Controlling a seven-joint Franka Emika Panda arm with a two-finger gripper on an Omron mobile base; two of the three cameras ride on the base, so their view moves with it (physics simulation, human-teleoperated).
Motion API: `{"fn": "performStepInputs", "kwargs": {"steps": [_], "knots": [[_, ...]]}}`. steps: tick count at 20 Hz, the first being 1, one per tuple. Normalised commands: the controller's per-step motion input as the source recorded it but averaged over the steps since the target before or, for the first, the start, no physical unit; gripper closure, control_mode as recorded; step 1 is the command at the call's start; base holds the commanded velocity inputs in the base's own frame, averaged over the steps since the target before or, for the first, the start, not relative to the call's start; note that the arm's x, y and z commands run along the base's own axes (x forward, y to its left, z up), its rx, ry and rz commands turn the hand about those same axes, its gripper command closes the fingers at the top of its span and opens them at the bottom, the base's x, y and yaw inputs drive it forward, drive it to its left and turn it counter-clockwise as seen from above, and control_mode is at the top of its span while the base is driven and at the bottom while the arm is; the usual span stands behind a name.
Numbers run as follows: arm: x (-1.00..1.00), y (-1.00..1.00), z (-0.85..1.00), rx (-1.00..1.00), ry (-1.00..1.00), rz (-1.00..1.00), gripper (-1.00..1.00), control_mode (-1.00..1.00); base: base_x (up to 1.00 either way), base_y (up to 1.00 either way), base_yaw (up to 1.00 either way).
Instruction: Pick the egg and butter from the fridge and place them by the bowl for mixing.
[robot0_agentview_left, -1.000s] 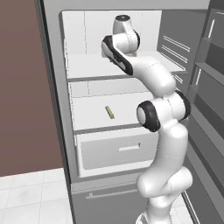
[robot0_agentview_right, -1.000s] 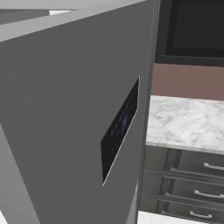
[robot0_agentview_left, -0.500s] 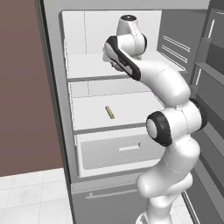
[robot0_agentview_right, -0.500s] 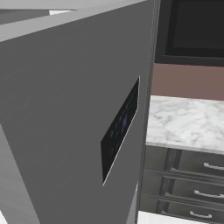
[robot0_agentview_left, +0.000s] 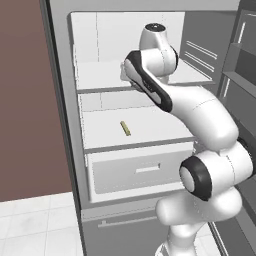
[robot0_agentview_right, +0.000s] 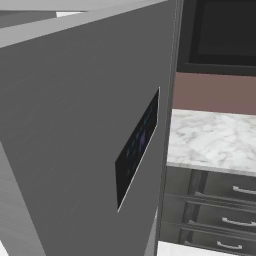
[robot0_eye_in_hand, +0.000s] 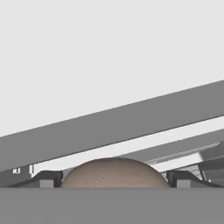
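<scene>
Hand view: egg (robot0_eye_in_hand: 114, 173) between open end effector (robot0_eye_in_hand: 114, 179) fingertips, contact unclear.

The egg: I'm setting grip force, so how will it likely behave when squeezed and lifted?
The egg shows a rounded dome between the open hand's fingertips, so it may roll if nudged off-centre. Its curved sides could let it slip. As an egg it is probably fragile and light, so squeeze gently.

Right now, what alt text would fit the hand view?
A brownish egg sits between the two open dark fingers, close to the camera. Behind it run white shelves and grey edges of the fridge interior.
</scene>
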Motion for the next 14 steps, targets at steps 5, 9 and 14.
{"fn": "performStepInputs", "kwargs": {"steps": [5,9,14], "knots": [[-0.71,0.2,-0.3,-0.05,0.0,0.0,1.0,-1.0,0.0,0.0,0.0],[-0.48,0.2,-0.45,-0.1,0.0,0.0,1.0,-1.0,0.0,0.0,0.0],[-0.28,0.08,-0.52,-0.09,-0.02,0.0,1.0,-1.0,0.0,0.0,0.0]]}}
